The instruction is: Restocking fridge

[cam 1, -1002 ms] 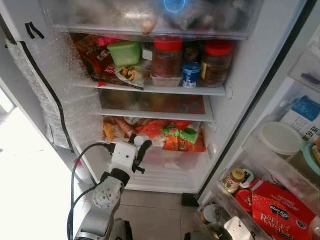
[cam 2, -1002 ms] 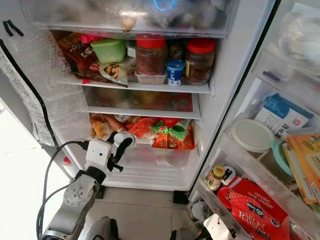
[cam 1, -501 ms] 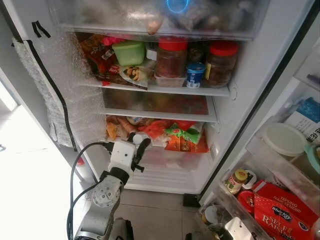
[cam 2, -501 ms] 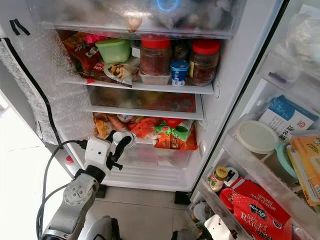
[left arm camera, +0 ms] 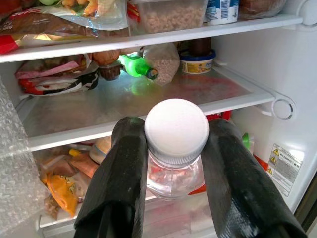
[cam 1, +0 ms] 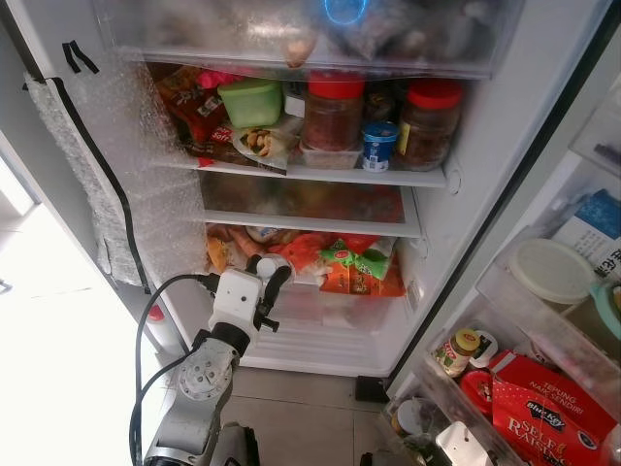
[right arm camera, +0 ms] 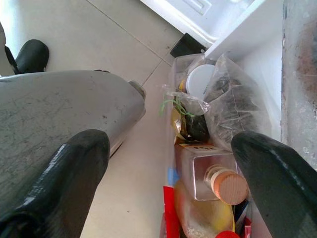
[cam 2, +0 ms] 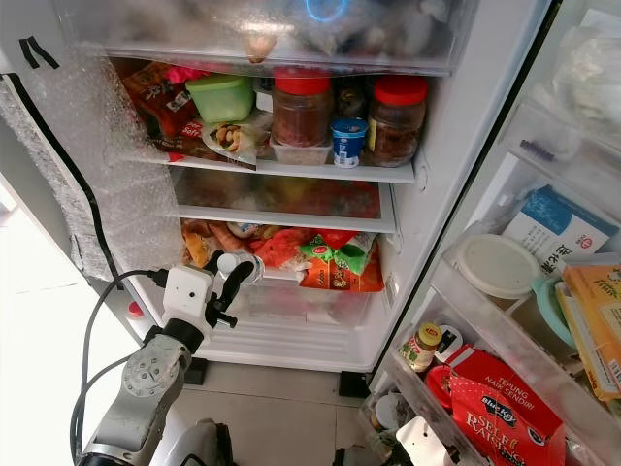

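Fridge standing wide open over a pale tiled floor, with bubble wrap lining the inner left wall and bright daylight washing out the floor off to the left.

Top shelf is pretty packed: a green tub, two red-lidded jars of something dark, a small blue-and-white cup between them, plus snack bags shoved in on the left. The shelf under that looks mostly bare from the head cameras, but the left wrist view shows a green bottle lying on its side there, a bag of grains and a little yellow-labelled tub at the back. Below that, a heap of orange and green packets sits above the clear drawer.

Left gripper is up in front of that packet shelf, fingers clamped on either side of a small clear jar with a white lid, lid facing the wrist camera. So the jar is in the gripper, just outside the fridge, not on any shelf.

Door bins on the right hold a red flour bag, a yellow-capped jar, a round white lid and a blue carton.

Right gripper hangs low with its fingers spread apart, nothing between them; beyond it are a door bin with a cork-stoppered glass bottle and knotted plastic bags.
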{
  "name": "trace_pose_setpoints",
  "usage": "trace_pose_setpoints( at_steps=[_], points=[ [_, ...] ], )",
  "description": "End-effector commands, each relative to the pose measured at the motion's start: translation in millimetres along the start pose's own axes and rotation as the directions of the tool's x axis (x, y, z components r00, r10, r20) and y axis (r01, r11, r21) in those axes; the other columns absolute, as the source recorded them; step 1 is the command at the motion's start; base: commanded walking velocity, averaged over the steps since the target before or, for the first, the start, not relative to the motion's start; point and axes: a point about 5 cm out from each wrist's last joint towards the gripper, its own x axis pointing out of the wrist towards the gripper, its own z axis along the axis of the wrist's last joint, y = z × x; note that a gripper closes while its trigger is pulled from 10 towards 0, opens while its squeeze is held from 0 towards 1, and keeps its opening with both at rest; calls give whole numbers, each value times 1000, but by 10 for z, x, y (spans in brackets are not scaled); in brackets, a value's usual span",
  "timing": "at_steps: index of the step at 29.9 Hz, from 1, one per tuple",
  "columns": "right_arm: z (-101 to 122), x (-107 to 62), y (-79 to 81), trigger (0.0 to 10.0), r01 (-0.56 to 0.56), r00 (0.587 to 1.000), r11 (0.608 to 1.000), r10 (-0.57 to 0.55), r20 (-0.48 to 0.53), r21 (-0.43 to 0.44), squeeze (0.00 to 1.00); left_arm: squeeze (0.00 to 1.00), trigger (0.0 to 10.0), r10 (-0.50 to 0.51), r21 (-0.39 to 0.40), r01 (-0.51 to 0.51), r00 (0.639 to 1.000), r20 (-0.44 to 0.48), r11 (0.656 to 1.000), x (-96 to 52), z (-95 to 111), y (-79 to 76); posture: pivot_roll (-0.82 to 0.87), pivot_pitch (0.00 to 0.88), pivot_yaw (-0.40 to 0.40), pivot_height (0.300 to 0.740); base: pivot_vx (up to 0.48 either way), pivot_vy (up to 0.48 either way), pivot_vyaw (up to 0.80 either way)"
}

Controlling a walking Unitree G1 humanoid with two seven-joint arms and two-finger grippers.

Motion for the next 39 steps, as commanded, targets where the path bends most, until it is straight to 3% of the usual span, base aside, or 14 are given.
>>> trace_pose_setpoints(
  at_steps=[1, 15, 29, 39],
  points=[
    [-117, 17, 179, 10000, -69, 996, 998, 68, -61, -10, 0, 0, 10000, -4, 1, 3, 999, 46, 1000, 40, 87, -5, -59, 48, 9, 647, 0, 0, 0],
    [-105, 18, 178, 10000, -85, 995, 995, 82, -65, -50, 0, 0, 10000, -6, 12, 5, 999, 45, 1000, 49, 91, -3, -53, 65, 6, 647, 164, 0, 73],
    [-111, 18, 178, 10000, -78, 995, 997, 77, -65, -28, 0, 0, 10000, -10, 12, 9, 999, 45, 1000, 55, 89, -7, -55, 67, 9, 647, 249, 0, 103],
    [-119, 16, 182, 10000, -81, 995, 996, 79, -67, -23, 0, 0, 10000, -75, -32, 75, 997, 15, 997, 26, 46, -91, -52, 73, 9, 647, 0, 0, 0]
  ],
)
